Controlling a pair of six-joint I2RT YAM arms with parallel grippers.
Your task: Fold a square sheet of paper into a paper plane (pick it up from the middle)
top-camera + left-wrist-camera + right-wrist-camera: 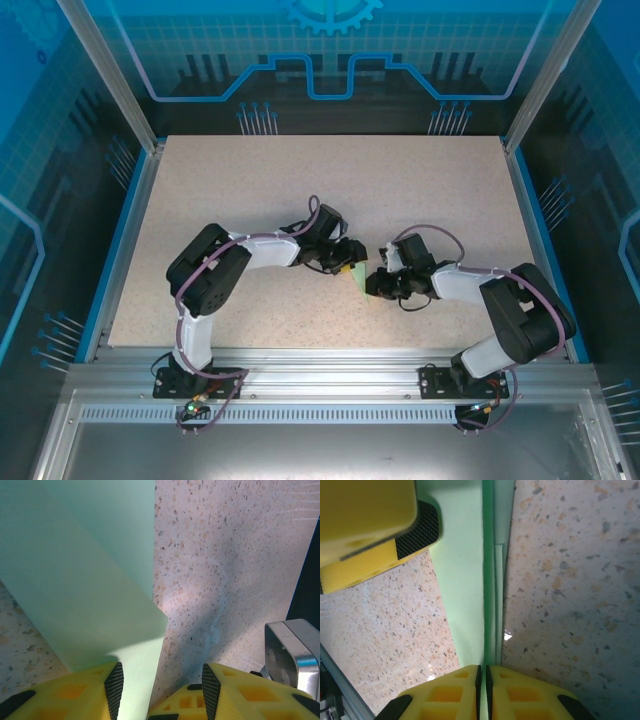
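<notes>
The pale mint-green sheet of paper (357,272) lies folded in layers at the table's middle, between my two grippers. In the right wrist view its folded edges (465,580) run lengthwise into my right gripper (483,669), whose jaws are shut on the paper's layered edge. My left gripper (160,672) stands open just above the table. A flap of the paper (90,580) rises over its left finger (114,685), and a strip of paper lies between the fingers. From above, the left gripper (348,262) and right gripper (372,280) nearly touch.
The speckled beige table (300,190) stretches wide behind and beside both grippers. Blue panels wall it in on three sides. A metal part of the right arm (295,650) sits close to my left gripper's right side, and the left gripper's yellow finger (370,525) shows in the right wrist view.
</notes>
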